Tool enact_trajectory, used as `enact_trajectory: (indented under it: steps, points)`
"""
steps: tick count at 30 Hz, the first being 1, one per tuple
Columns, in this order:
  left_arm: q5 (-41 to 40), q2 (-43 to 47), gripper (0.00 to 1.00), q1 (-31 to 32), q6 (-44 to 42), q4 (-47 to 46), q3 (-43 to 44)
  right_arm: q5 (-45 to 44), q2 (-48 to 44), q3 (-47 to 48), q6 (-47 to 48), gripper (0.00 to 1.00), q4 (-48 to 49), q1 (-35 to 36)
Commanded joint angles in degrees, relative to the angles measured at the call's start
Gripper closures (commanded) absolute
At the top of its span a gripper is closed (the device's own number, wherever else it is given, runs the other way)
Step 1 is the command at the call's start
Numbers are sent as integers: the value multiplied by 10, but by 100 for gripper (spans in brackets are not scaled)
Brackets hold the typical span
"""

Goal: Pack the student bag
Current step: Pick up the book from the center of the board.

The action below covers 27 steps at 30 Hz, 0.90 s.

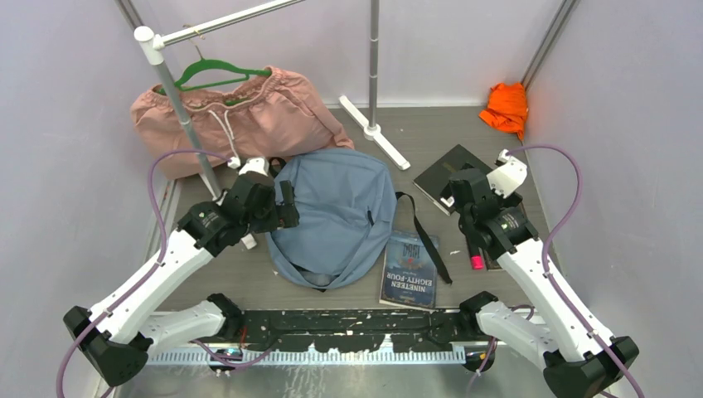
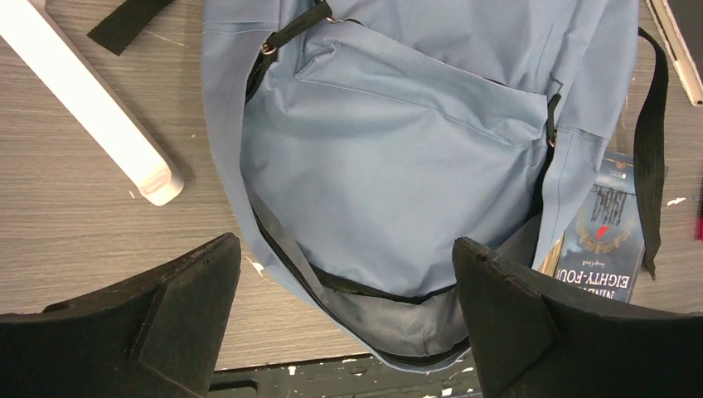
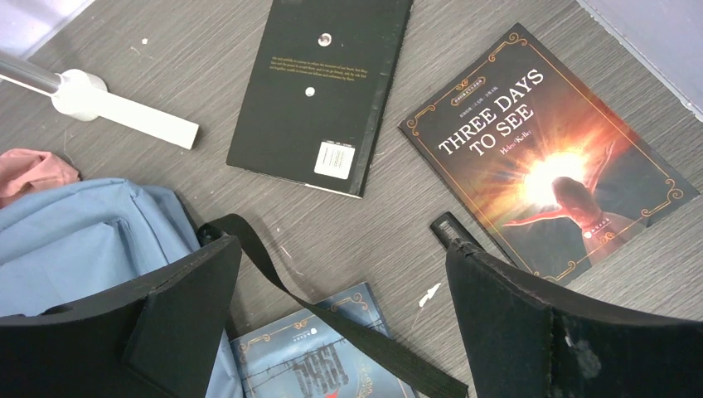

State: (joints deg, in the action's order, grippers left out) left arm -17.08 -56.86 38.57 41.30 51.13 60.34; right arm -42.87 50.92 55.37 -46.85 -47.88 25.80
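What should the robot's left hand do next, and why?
Probably lower the open left gripper onto the top flap of the blue backpack at its unzipped mouth and pinch it: the mouth lies nearly flat, and the Nineteen Eighty-Four book lies outside beside it.

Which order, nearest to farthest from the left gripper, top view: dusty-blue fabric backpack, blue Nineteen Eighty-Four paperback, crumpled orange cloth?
1. Dusty-blue fabric backpack, beside the left gripper.
2. Blue Nineteen Eighty-Four paperback, beyond the backpack.
3. Crumpled orange cloth, far right corner.
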Motion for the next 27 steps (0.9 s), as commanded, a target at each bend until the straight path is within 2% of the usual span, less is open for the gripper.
enact_trajectory:
  steps: [1, 12, 18, 24, 27]
  points:
    - [-25, 18, 0, 1, -5, -17, 5, -25, -5, 10, -17, 0, 8, 0]
    - [-65, 86, 0, 1, 1, -44, -25, -20, -1, 18, -29, 0, 4, 1]
    - [-39, 138, 0, 1, -12, -94, -66, -24, -2, 13, -23, 0, 3, 1]
    - [23, 66, 0, 6, -30, -76, -44, -19, -14, -27, 1, 0, 37, 1]
    - [3, 33, 0, 34, -52, -64, -33, -6, -17, -40, 20, 0, 48, 1]
